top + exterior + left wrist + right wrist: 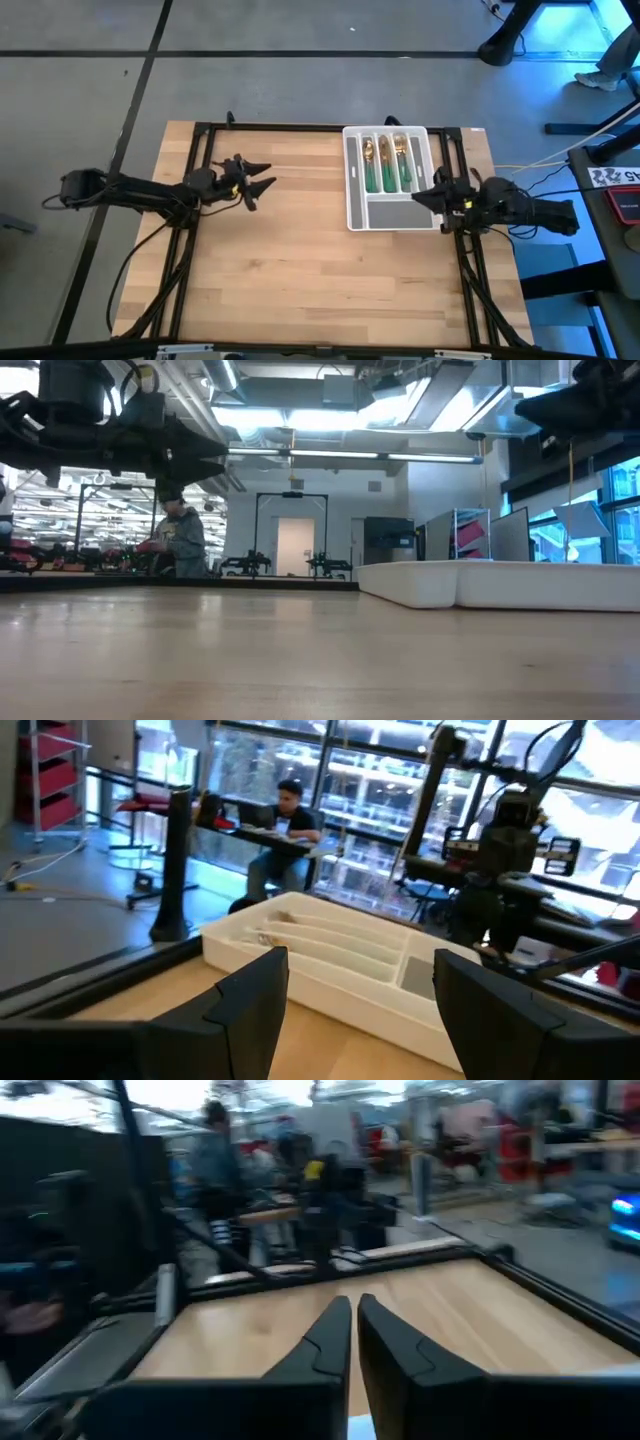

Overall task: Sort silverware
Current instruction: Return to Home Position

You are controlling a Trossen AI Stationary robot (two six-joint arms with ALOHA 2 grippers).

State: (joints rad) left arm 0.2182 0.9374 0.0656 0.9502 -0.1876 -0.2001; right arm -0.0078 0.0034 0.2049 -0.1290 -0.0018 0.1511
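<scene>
The silverware [388,165] lies lengthwise in the slots of the tray [353,215], with the right gripper [422,197], fingers together, at its right edge and the left gripper [266,176], fingers apart, well off to its left.

Silverware [388,165] sits in tray [352,215] long slots. Left gripper [265,178], fingers spread, above wooden table [300,280]. Right gripper [420,197] at tray's right edge.

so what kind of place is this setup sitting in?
Most likely a robotics lab in an open-plan industrial building: exposed silver ceiling ducts with long strip lights, tall glass window walls, and a person seated at a dark desk beyond the pale wooden table.
</scene>
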